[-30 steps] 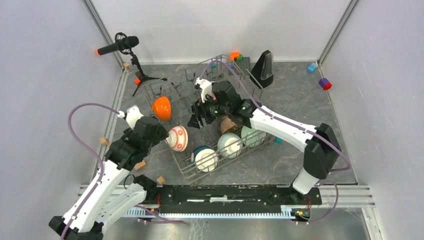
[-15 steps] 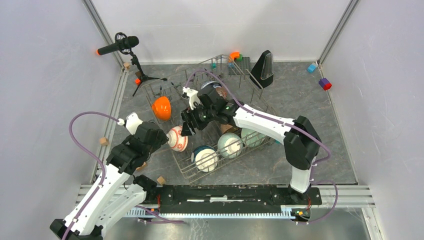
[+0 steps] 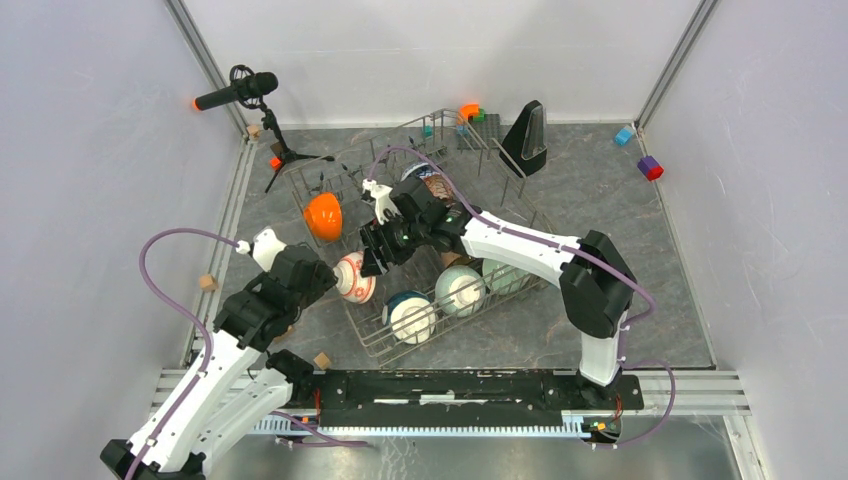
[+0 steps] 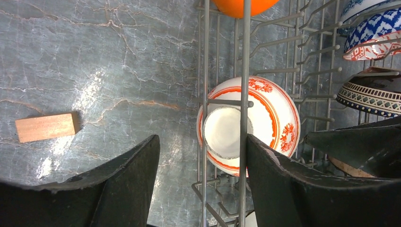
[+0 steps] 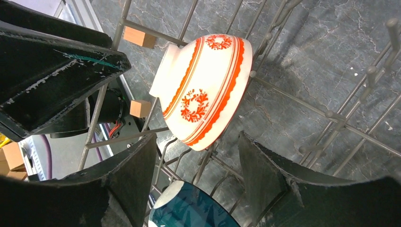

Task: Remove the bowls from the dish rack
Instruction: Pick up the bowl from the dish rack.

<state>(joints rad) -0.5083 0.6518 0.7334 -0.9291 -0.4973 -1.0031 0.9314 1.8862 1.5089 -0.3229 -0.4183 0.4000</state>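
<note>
The grey wire dish rack (image 3: 372, 343) stands mid-table. A red-floral bowl (image 3: 355, 278) sits tipped on its side against the rack's left wall. My left gripper (image 3: 324, 274) is open just outside that wall; in the left wrist view (image 4: 202, 142) the jaws straddle the rack wires (image 4: 245, 56) with the bowl (image 4: 265, 118) beyond. My right gripper (image 3: 372, 257) is open inside the rack, just above the bowl (image 5: 203, 90), its jaws (image 5: 197, 139) empty. A teal bowl (image 5: 189, 208) lies below it. An orange bowl (image 3: 323, 216) and several other bowls remain in the rack.
A microphone on a stand (image 3: 237, 92) is at back left, a black wedge-shaped object (image 3: 527, 135) behind the rack. Wooden blocks (image 3: 208, 283) (image 4: 46, 126) lie left of the rack. Coloured blocks (image 3: 650, 167) lie at back right. Blue-white (image 4: 373, 23) and striped (image 4: 369, 92) bowls stand deeper in the rack.
My right gripper has moved down to just above the red-floral bowl. My left gripper has shifted slightly and stays beside the rack wall.
</note>
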